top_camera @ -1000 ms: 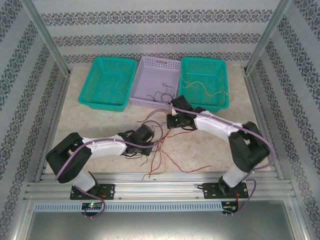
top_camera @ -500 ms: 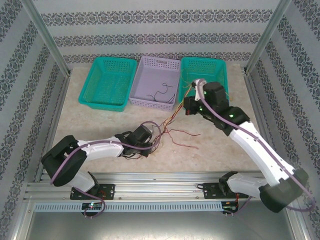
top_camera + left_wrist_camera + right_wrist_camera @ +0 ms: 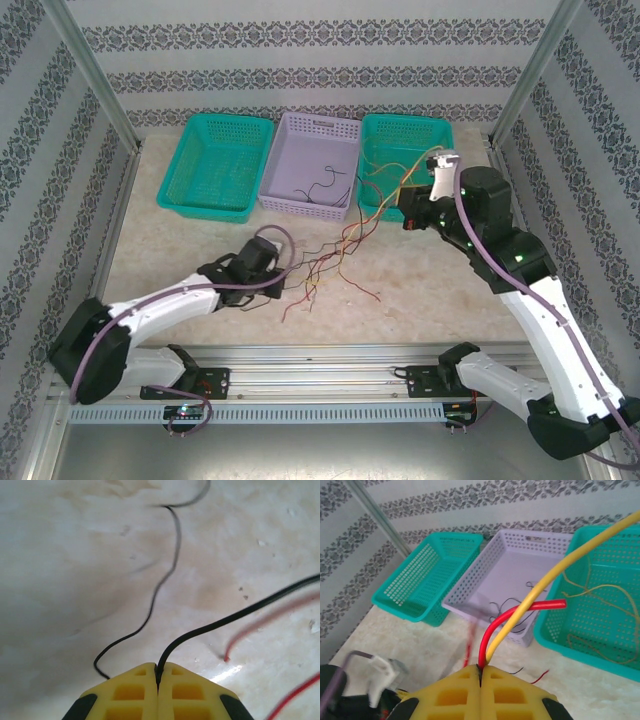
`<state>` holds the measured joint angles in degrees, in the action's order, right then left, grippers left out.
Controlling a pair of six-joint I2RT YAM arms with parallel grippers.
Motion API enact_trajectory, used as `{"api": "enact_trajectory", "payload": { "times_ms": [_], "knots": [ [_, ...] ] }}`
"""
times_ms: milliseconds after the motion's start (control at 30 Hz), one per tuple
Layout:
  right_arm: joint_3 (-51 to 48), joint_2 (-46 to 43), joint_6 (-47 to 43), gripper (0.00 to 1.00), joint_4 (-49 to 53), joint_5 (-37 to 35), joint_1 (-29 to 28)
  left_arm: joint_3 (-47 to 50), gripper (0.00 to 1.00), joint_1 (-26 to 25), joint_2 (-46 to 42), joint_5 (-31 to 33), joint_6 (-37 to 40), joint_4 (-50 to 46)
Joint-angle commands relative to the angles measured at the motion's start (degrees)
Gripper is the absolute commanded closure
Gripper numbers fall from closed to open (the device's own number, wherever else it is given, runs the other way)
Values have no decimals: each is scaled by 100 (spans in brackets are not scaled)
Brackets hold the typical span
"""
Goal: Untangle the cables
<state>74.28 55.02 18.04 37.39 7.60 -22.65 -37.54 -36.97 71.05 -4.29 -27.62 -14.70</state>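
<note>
Left gripper (image 3: 158, 674) is clamped on a thin black wire (image 3: 225, 619) over mottled tabletop (image 3: 75, 555); right gripper (image 3: 480, 672) is pinched shut on a glossy red wire (image 3: 540, 605) and a yellow wire (image 3: 570, 564).

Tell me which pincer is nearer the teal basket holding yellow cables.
Right. The right pincer hangs by the teal basket's near left corner; the left pincer is far off over the table.
</note>
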Motion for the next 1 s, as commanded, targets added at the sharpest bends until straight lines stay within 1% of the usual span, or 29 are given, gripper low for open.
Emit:
{"api": "enact_trajectory", "payload": {
  "times_ms": [0,67,133,233,367,500,567,633,733,867,967],
  "knots": [
    [88,-165,-121,100,234,-460,250,106,100,630,-730,-175,-497,-527],
    [-73,-299,-73,100,212,-644,397,112,100,983,-1141,-284,-624,-710],
    [-243,-473,5,100,131,-747,571,24,100,1187,-1479,-285,-635,-971],
    [-364,-654,41,100,163,-1066,776,-165,100,1386,-1790,-239,-605,-1347],
    [-516,-862,172,100,180,-1188,1052,-382,100,1562,-2168,-282,-641,-1711],
    [-721,-1255,257,100,156,-1612,1342,-781,100,1852,-2508,-183,-431,-2254],
    [-830,-1501,315,100,80,-1790,1504,-1013,100,2069,-2609,-189,-273,-2510],
    [-897,-1665,326,100,41,-1741,1664,-1225,100,2288,-2624,-296,-122,-2696],
    [-796,-1661,340,100,208,-1711,1807,-1435,100,2547,-2610,-345,89,-2878],
    [-795,-1816,362,100,277,-2016,1965,-1620,100,2914,-2662,-342,272,-3031],
    [-881,-1995,476,100,261,-2216,2093,-1598,100,3050,-2734,-272,258,-3006]
  ]
}}
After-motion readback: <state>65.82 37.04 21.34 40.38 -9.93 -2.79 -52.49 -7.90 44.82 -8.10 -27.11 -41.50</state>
